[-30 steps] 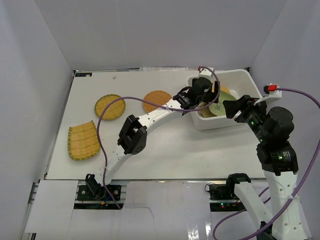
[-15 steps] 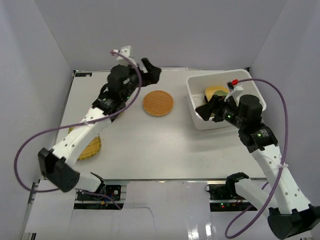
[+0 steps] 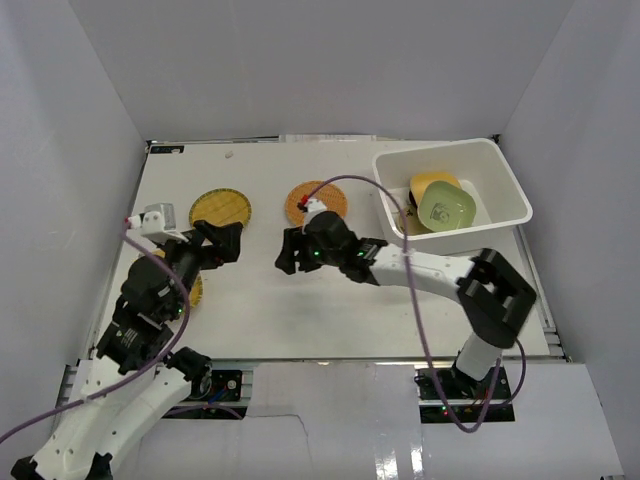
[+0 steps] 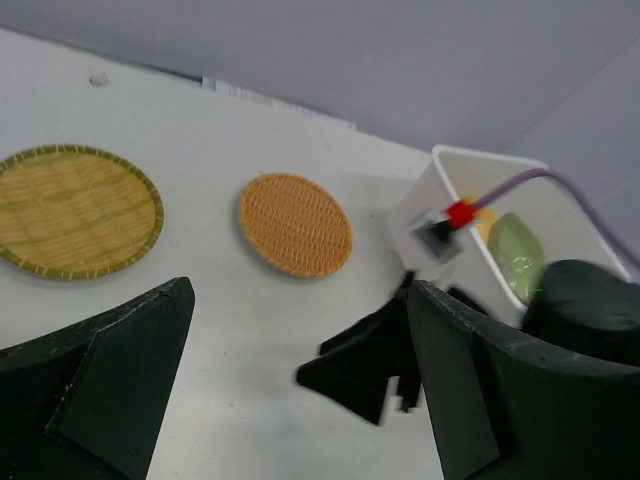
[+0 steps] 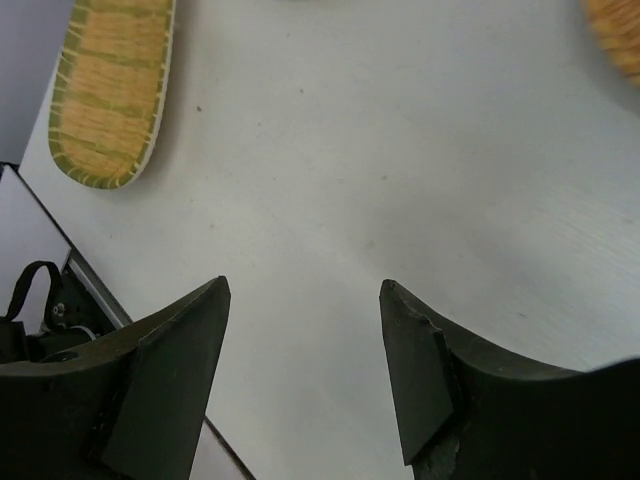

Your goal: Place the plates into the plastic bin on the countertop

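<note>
Nearest, the left hand hangs over the white surface at about 9 o'clock, its fingers spread wide and empty. Just off its 3 o'clock side, the right hand points toward 9 o'clock above bare surface, likewise wide and holding nothing. A ribbed yellow plate lies at 8 o'clock, mostly hidden under the left arm in the top view. Farther out, a yellow woven plate lies at 10 o'clock and an orange plate near 12, well apart, both flat. Farthest, at 2 o'clock, the bin holds a green plate overlapping a yellow plate behind it.
</note>
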`<state>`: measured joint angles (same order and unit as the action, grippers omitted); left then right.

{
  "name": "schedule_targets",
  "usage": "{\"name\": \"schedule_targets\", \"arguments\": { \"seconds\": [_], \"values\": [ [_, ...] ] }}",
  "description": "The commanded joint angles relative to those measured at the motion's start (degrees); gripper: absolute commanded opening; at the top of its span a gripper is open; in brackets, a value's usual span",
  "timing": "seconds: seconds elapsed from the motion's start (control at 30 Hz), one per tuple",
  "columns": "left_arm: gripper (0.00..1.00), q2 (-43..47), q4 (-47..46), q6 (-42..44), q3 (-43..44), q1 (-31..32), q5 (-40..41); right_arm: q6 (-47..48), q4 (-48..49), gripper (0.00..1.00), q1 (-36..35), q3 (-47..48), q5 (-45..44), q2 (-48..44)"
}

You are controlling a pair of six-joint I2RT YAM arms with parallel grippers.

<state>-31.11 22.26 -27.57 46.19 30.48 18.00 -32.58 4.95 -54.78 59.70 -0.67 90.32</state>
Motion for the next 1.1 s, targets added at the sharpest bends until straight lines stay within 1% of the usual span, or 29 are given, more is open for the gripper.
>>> {"name": "schedule_targets", "arguments": {
  "seconds": [0.0, 0.03, 0.07, 0.1, 0.13, 0.17, 0.23, 0.27, 0.33, 0.37, 0.43, 0.47, 0.53, 0.6, 0.67, 0.7, 0.77, 0.8, 0.83, 0.9, 0.93, 1.0, 1.03, 1.07],
  "values": [
    [0.98, 4.48, 1.91, 2.52, 0.83, -0.07, 2.13, -4.59, 10.78, 0.68, -4.8, 10.48, 0.75, 11.07],
    [0.98, 5.44, 2.08, 2.61, 0.83, -0.07, 1.69, -5.38, 10.96, 0.69, -5.59, 12.96, 3.8, 14.15],
    [0.98, 5.88, 2.08, 2.7, 0.48, -0.07, 1.17, -6.09, 11.13, 0.7, -6.99, 15.33, 4.61, 19.92],
    [0.98, 6.24, 2.08, 2.61, 0.13, -0.16, 0.73, -6.79, 12.0, 0.72, -7.61, 17.62, 5.23, 22.5],
    [0.98, 6.85, 2.0, 2.44, -0.22, -0.16, -0.24, -8.1, 12.19, 0.75, -8.75, 21.9, 6.28, 25.22],
    [0.98, 6.94, 2.17, 2.61, -1.1, -0.16, -0.51, -8.81, 12.19, 0.76, -9.11, 24.21, 6.9, 30.12],
    [0.98, 7.47, 2.08, 3.13, -2.07, -0.07, -0.86, -11.35, 13.24, 0.78, -9.81, 29.73, 8.91, 34.55],
    [0.98, 8.25, 2.08, 3.31, -2.94, -0.16, -0.86, -12.15, 13.5, 0.79, -9.99, 31.51, 9.45, 38.57],
    [0.98, 9.05, 2.0, 3.49, -3.74, -0.16, -1.12, -13.91, 13.59, 0.78, -10.08, 35.55, 11.72, 42.55],
    [0.98, 10.01, 1.74, 3.49, -4.18, -0.16, -1.65, -15.31, 13.59, 0.78, -10.08, 39.4, 12.44, 46.05],
    [0.98, 10.46, 1.3, 3.84, -5.5, -0.07, -1.74, -16.2, 12.29, 0.78, -10.08, 43.37, 13.32, 49.23],
    [0.98, 10.72, 0.77, 3.93, -6.2, -0.16, -1.83, -16.9, 11.41, 0.77, -10.08, 47.31, 13.58, 52.12],
    [0.98, 10.72, 0.06, 4.19, -6.73, -0.07, -2.0, -17.78, 9.39, 0.74, -9.99, 50.85, 14.2, 55.73],
    [0.98, 10.55, -0.55, 4.11, -7.08, -0.16, -2.44, -19.53, 9.72, 0.71, -10.08, 53.66, 14.9, 57.59],
    [0.98, 10.37, -0.73, 4.02, -7.35, -0.07, -2.88, -21.03, 10.25, 0.64, -10.08, 55.25, 15.96, 60.13],
    [0.98, 10.28, -0.64, 4.02, -7.43, -0.07, -2.88, -22.25, 10.6, 0.42, -10.08, 56.48, 16.39, 60.75],
    [0.98, 10.19, -0.2, 4.02, -7.44, -0.07, -2.62, -23.14, 11.92, 0.29, -10.17, 55.79, 16.31, 60.76],
    [0.98, 10.11, -0.11, 4.02, -7.35, -0.16, -2.27, -23.23, 14.1, 0.23, -10.17, 53.09, 15.96, 59.98],
    [0.98, 10.02, -0.03, 3.93, -7.09, -0.16, -1.66, -23.15, 15.51, 0.14, -10.25, 50.97, 14.92, 57.27],
    [0.98, 9.49, -0.02, 3.58, -6.21, -0.16, -0.95, -22.1, 19.11, 0.1, -10.34, 45.88, 13.59, 53.4],
    [0.98, 8.19, -0.02, 2.8, -5.77, -0.16, -0.6, -20.44, 19.83, 0.08, -10.26, 40.98, 12.28, 48.94],
    [0.98, 6.25, -0.38, 2.0, -3.49, -0.07, -1.56, -18.41, 21.5, 0.08, -10.25, 35.95, 10.96, 44.0],
    [0.98, 5.11, -0.72, 0.87, -2.44, -0.07, -3.04, -15.61, 21.85, 0.08, -10.25, 31.05, 9.38, 38.58],
    [0.98, 2.84, -1.6, 0.42, -0.51, -0.07, -3.84, -14.11, 22.03, 0.08, -10.08, 28.57, 8.5, 35.57]
  ]
}}
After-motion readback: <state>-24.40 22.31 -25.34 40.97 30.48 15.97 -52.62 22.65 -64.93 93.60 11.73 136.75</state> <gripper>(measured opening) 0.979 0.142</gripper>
